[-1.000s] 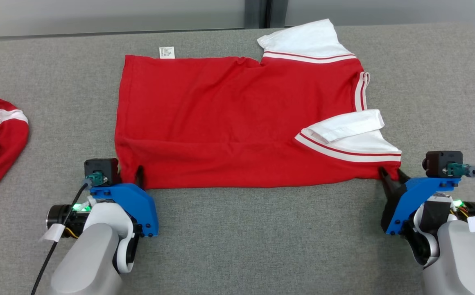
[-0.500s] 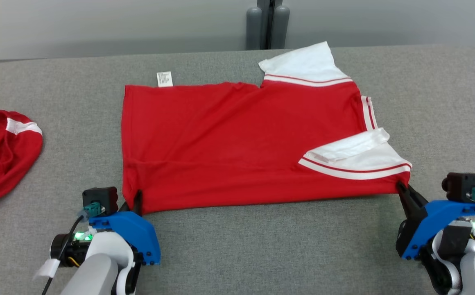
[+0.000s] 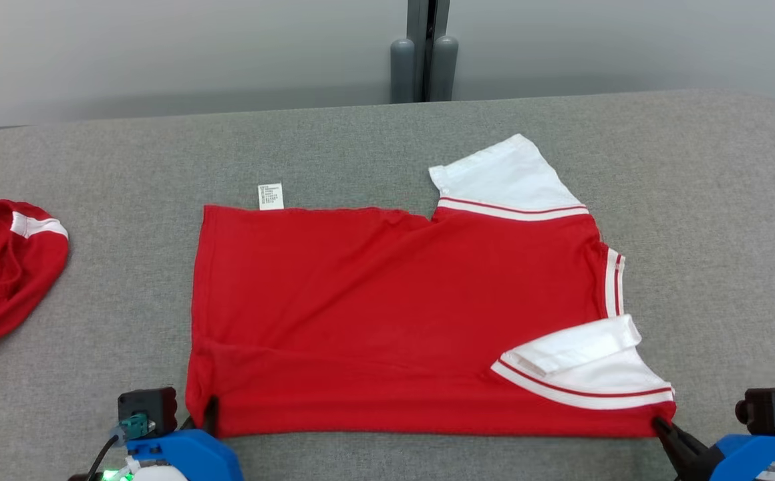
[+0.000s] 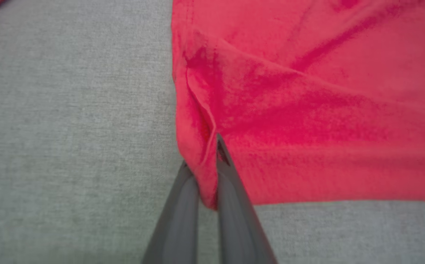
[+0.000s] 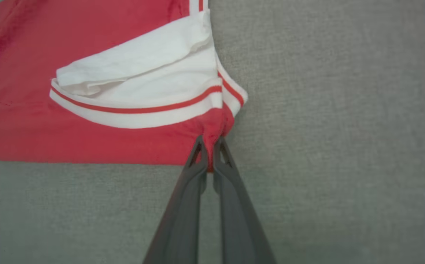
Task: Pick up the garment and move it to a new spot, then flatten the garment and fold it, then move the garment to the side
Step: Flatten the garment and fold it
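**Red garment, near edge pinched at both corners**

Item: garment, red with white striped sleeves. Spread flat on grey table, long axis left to right across the robot's front.
Left gripper: clamped on near left corner, with bunched cloth between the fingers.
Right gripper: clamped on near right corner, just below folded white sleeve.
Both at the near edge, pointing away, with all cloth beyond the tips.
Judged next: both near corners let go, cloth left flat.
Also: second red garment, well apart at left.

Red garment — white sleeves, red-striped cuffs — on grey table
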Robot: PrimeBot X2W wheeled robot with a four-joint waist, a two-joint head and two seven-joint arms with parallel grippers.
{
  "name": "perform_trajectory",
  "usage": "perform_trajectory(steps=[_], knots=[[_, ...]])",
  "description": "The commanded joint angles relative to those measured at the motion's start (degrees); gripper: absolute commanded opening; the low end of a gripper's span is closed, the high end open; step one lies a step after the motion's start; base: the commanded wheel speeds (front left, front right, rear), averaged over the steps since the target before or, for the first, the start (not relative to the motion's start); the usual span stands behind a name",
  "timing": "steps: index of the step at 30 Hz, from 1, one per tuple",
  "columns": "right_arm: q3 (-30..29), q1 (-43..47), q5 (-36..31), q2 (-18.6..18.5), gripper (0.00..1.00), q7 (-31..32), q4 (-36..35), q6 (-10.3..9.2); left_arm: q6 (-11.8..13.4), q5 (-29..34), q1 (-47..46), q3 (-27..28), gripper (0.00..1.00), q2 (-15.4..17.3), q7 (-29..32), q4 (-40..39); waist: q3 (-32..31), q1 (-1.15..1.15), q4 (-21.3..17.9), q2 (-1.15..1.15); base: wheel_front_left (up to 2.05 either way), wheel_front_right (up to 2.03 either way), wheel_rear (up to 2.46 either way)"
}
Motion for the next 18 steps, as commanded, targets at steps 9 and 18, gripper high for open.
perform_trajectory(steps=[9,18], knots=[[0.4,-0.9,-1.4,-0.2,1.00,0.1,-0.9,0.02,2.2,-0.8,4.0,-0.2,1.00,1.4,3.6,-5.2,-1.2,0.00,-0.7,0.00,0.00,0.00,0.00],[5.1,-13.8,-5.4,-2.1,1.00,3.8,-3.8,0.02,-1.2,1.7,-2.8,-1.9,1.00,5.7,7.4,-8.6,-0.5,0.00,-1.1,0.00,0.00,0.00,0.00]])
